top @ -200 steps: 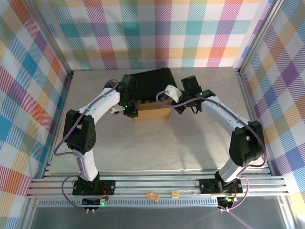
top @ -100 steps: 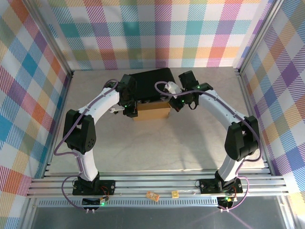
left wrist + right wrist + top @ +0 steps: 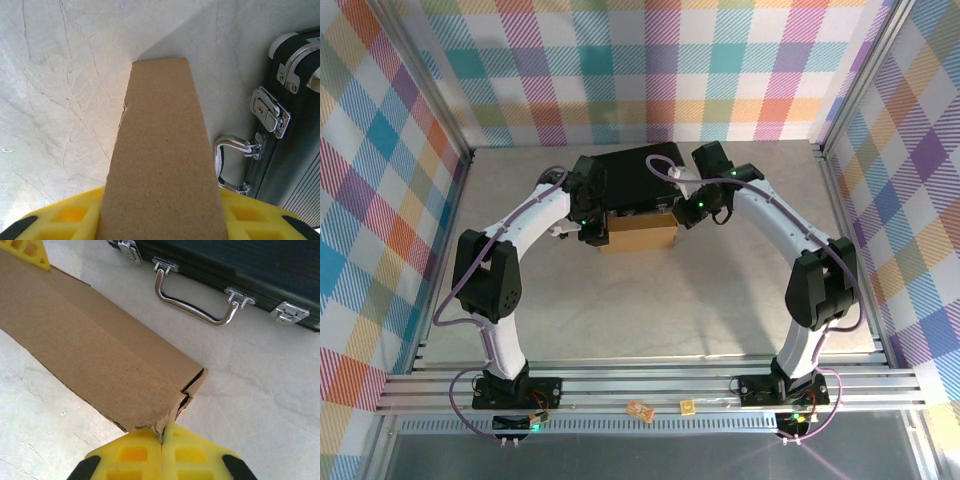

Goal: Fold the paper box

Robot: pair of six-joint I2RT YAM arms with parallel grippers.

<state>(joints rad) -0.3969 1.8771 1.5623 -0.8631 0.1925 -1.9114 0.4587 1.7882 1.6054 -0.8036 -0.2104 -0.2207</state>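
Note:
The paper box (image 3: 640, 237) is a brown cardboard piece lying on the table between my two grippers, just in front of the black case. My left gripper (image 3: 597, 228) holds its left end. In the left wrist view the cardboard (image 3: 160, 150) runs out from between the yellow fingers (image 3: 60, 222) of that gripper (image 3: 162, 222). My right gripper (image 3: 162, 437) is shut, with a torn corner of the box (image 3: 85, 350) pinched in the seam between its pads. In the top view the right gripper (image 3: 682, 212) sits at the box's right end.
A black hard case (image 3: 638, 172) with metal latches and a handle (image 3: 192, 302) lies right behind the box, close to both wrists. Plaid walls and metal posts close in the table on three sides. Two small orange items (image 3: 640, 410) lie on the front rail.
My right arm has turned its wrist almost in place, keeping its hold on the box corner. The left arm has stayed put.

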